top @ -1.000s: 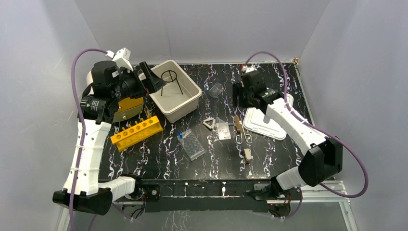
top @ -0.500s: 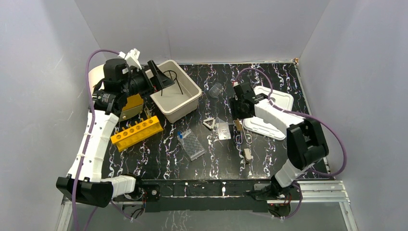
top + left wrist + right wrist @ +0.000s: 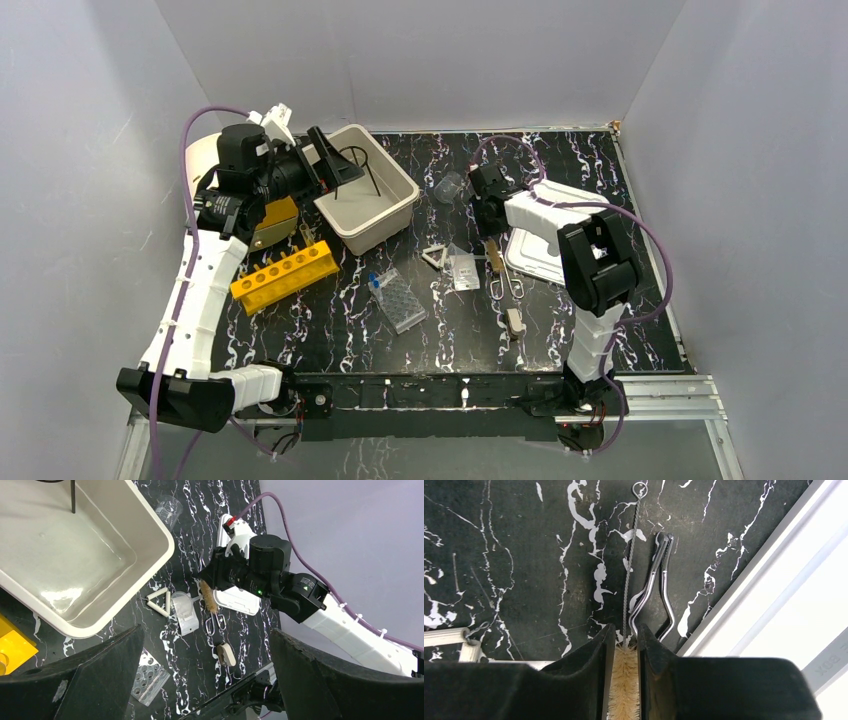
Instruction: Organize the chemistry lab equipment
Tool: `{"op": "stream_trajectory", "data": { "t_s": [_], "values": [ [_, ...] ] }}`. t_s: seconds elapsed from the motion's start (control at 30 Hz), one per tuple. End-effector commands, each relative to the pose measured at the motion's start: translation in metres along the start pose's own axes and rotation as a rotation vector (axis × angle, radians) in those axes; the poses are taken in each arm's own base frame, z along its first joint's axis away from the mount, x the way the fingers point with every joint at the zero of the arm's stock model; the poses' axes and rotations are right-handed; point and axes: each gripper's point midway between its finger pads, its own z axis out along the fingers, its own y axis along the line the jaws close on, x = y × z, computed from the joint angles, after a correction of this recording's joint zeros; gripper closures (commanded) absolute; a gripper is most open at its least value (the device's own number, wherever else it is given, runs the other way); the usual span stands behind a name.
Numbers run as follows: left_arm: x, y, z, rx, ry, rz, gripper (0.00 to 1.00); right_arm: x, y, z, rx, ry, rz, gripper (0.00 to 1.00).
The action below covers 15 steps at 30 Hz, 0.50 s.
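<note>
Fingers (image 3: 591, 675) of the right gripper (image 3: 625, 632) are on both sides of the bristle head of a slim brush (image 3: 624, 685), closing on it. The brush lies on the black marbled table (image 3: 499, 555) just to the left of the white lid (image 3: 784, 580). Its long axis runs straight out ahead of the fingers, roughly along the lid's left edge. The twisted wire handle points away from the fingers and ends in a small loop. Thin metal tongs (image 3: 663, 547) lie between the handle and the lid, close beside the wire and nearly parallel to it. A white triangle (image 3: 446, 636) sits farther to the left of the lid. The right arm is plainly the nearer one.

The left gripper (image 3: 205, 645) has its fingers wide apart with nothing between them. It hangs over the beige tub (image 3: 150, 540), well to the left of the lid.

The fingers hide the rear of the bristle head. The brush still rests on the table. From above, the right arm covers its own gripper.
</note>
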Motion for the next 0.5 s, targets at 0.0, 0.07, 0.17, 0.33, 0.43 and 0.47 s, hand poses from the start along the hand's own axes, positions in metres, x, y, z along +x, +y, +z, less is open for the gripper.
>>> {"op": "stream_trajectory", "data": {
  "t_s": [0.0, 0.07, 0.17, 0.33, 0.43, 0.47],
  "values": [
    [0.002, -0.008, -0.007, 0.027, -0.011, 0.015, 0.06, -0.017, -0.005, 0.0, 0.033, -0.037, -0.008, 0.7],
    [0.002, -0.007, -0.007, 0.023, -0.011, 0.017, 0.06, -0.015, -0.002, 0.004, 0.019, -0.023, -0.009, 0.72],
    [0.002, -0.005, -0.006, 0.019, -0.009, 0.019, 0.06, -0.013, 0.001, 0.008, 0.009, 0.002, -0.012, 0.78],
    [0.0, -0.005, -0.006, 0.015, -0.013, 0.021, 0.06, -0.022, -0.003, 0.001, 0.035, -0.013, -0.003, 0.9],
    [-0.001, -0.006, -0.007, 0.014, -0.017, 0.024, 0.06, -0.039, -0.006, -0.017, 0.041, -0.062, 0.003, 0.93],
    [-0.002, -0.006, -0.007, 0.012, -0.019, 0.025, 0.06, -0.046, -0.007, -0.025, 0.04, -0.079, 0.003, 0.93]
  ]
}}
